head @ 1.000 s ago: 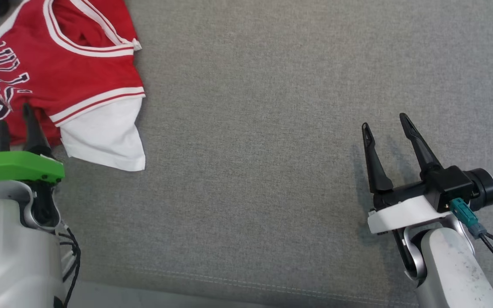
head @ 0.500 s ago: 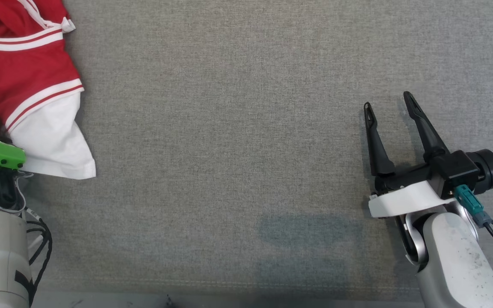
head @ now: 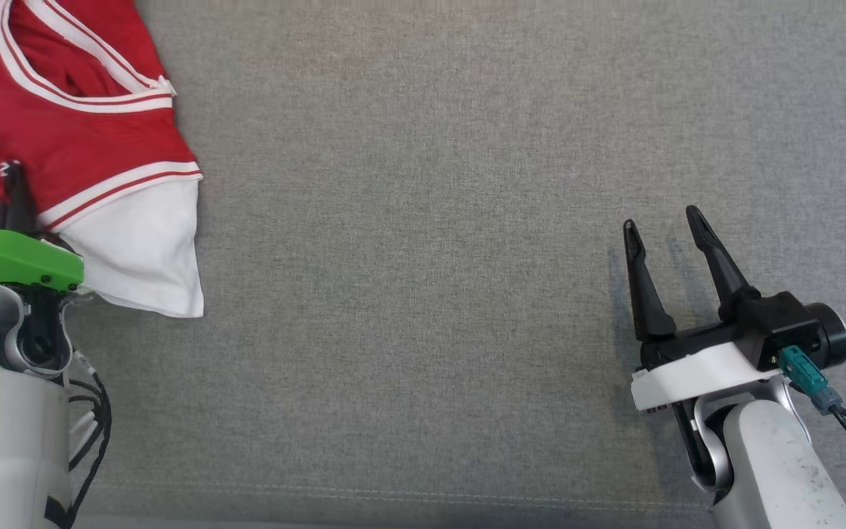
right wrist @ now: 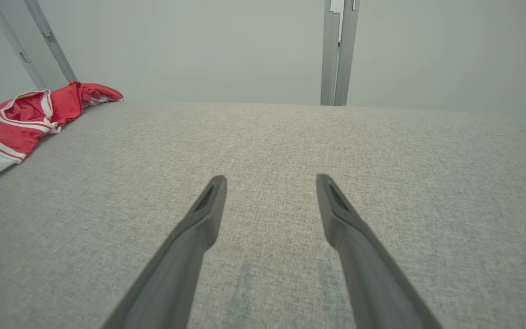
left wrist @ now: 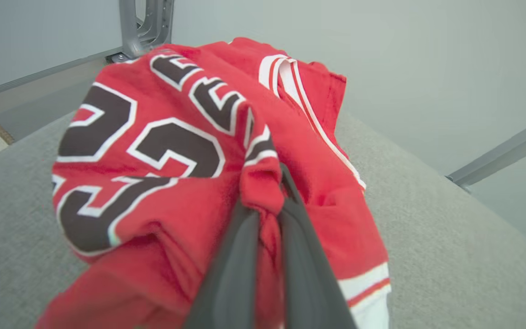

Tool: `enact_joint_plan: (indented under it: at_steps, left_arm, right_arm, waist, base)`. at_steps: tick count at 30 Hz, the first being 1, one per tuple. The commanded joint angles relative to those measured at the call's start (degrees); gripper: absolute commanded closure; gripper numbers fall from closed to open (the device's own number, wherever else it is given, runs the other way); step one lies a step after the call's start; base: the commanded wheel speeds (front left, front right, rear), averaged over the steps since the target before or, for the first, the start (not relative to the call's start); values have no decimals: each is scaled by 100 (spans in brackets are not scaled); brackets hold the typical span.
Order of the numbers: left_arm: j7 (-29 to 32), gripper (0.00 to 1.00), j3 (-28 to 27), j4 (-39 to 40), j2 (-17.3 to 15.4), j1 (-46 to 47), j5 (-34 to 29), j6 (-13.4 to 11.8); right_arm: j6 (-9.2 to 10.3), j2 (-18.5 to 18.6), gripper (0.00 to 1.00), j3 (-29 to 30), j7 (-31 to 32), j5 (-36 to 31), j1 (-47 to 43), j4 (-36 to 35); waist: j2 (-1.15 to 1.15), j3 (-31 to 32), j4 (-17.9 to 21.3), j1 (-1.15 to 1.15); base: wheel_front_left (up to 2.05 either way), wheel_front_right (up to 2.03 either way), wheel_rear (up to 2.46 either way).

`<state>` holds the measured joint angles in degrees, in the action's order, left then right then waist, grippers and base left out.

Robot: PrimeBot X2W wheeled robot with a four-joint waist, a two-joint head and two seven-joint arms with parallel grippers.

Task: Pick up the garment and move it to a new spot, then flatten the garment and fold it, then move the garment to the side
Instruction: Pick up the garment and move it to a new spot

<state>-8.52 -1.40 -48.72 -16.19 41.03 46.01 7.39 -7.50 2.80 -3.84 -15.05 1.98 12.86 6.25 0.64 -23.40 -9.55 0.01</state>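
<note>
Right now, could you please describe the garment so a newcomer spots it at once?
On the grey cushion, look far left for a crumpled jersey. It is red with white trim, dark numbers and a white flap, pinched by the left gripper; everything around is plain grey.

A grey woven fabric surface (head: pixel 423 220) spreads wide and flat, its weave fine and even. A pale stitched seam (head: pixel 393 494) runs along its near edge. Behind the surface rises a plain pale grey-green wall (right wrist: pixel 199 45), smooth and bare. An upright metal post (right wrist: pixel 338 50) stands against the wall at the far edge, and two slanted metal bars (right wrist: pixel 50 50) lean at the far left. In the left wrist view, a metal bracket (left wrist: pixel 144 25) stands past the surface, a thin rail (left wrist: pixel 39 75) runs from its foot, and another bar (left wrist: pixel 505 153) slants at the right. Light is soft and even, without hard shadows
</note>
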Motion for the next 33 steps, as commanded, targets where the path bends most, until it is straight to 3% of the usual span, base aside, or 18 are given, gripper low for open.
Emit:
enact_joint_plan:
  at_steps: [1, 9, 15, 20, 26, 33]
  left_arm:
    - [149, 100, 143, 309, -2, -205, 155, 17]
    - [1196, 100, 457, 2614, -109, -1074, 1154, 10]
    - [1956, 100, 633, 4446, -35, -1498, 1426, -470]
    - [2401, 100, 917, 5501, 131, -1536, 1496, -911]
    - [2591, 100, 1362, 5829, 471, -1182, 1374, -1198]
    - [2460, 100, 1691, 4918, 791, -921, 1179, -1251]
  right_arm:
    - [2, 17, 0, -17, -19, 72, -113, 29]
    - [2, 17, 0, -154, -19, 500, -408, 114]
    - [2, 16, 0, -212, -19, 782, -640, 118]
    - [2, 15, 0, -260, -19, 950, -724, 107]
    - [2, 14, 0, -287, -19, 1052, -727, 78]
    - [1, 14, 0, -371, -20, 1206, -784, 62]
  waist:
    - [-64, 491, -86, -1]
    - [-64, 1184, 228, -1]
    - [-64, 1487, 761, -1]
    - [-64, 1595, 1331, -1]
    - [-64, 1582, 2055, -1]
    - [-64, 1442, 2736, -1]
  base:
    - [0, 0, 0]
    - [0, 0, 0]
    - [0, 0, 0]
    - [0, 0, 0]
    - [0, 0, 0]
    - [0, 0, 0]
